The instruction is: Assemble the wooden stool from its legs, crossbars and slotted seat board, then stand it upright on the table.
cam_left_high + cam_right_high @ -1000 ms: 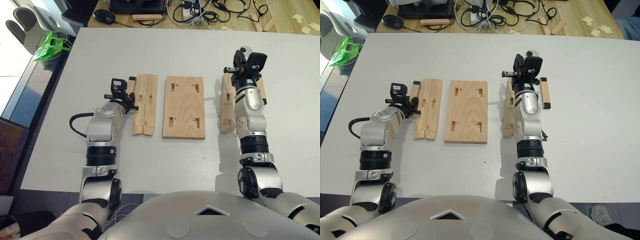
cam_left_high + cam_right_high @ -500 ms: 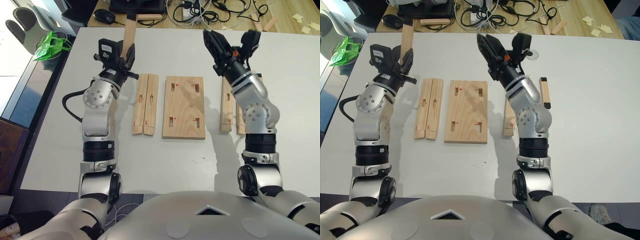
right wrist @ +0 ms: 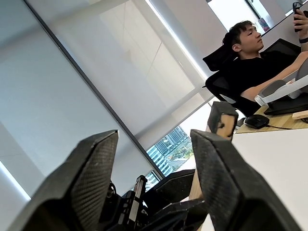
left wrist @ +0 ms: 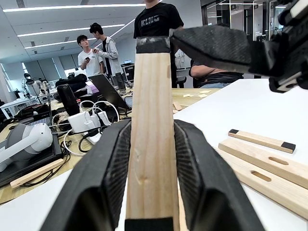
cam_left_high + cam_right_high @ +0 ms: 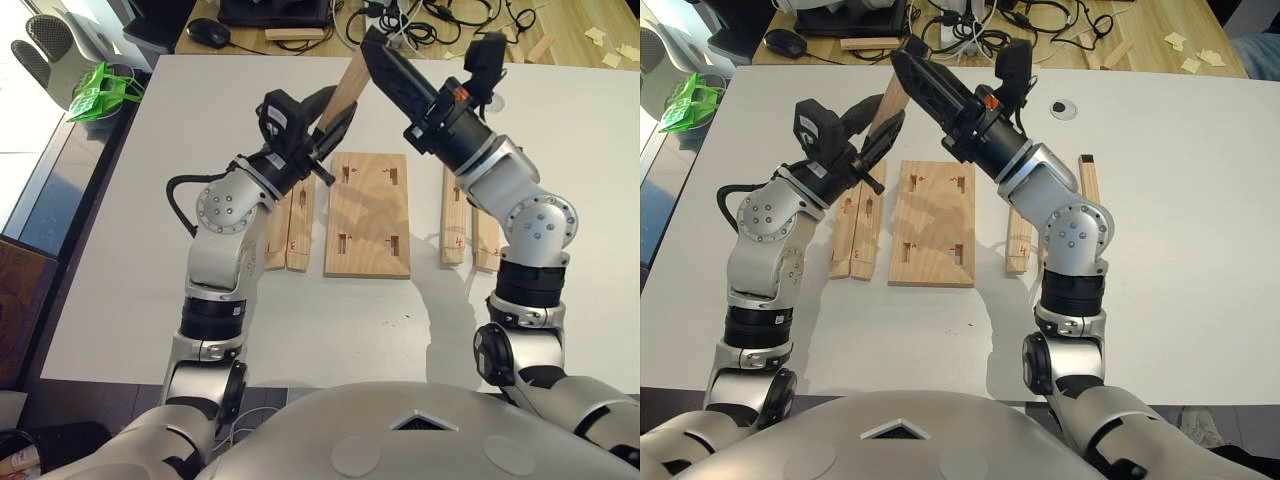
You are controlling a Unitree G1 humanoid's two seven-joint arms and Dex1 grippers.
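Left eye view | left claw (image 5: 343, 101) grips wooden bar (image 5: 351, 78) | seat board (image 5: 367, 215) red-marked

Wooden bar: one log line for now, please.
left gripper: shut on wooden bar, raised | right gripper: jaws open near bar's far end | seat board: flat on table

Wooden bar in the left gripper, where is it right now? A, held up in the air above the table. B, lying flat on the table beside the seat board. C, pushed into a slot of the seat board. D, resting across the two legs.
A: the left gripper is shut on the wooden bar, which slants up clear of the seat board and the table.
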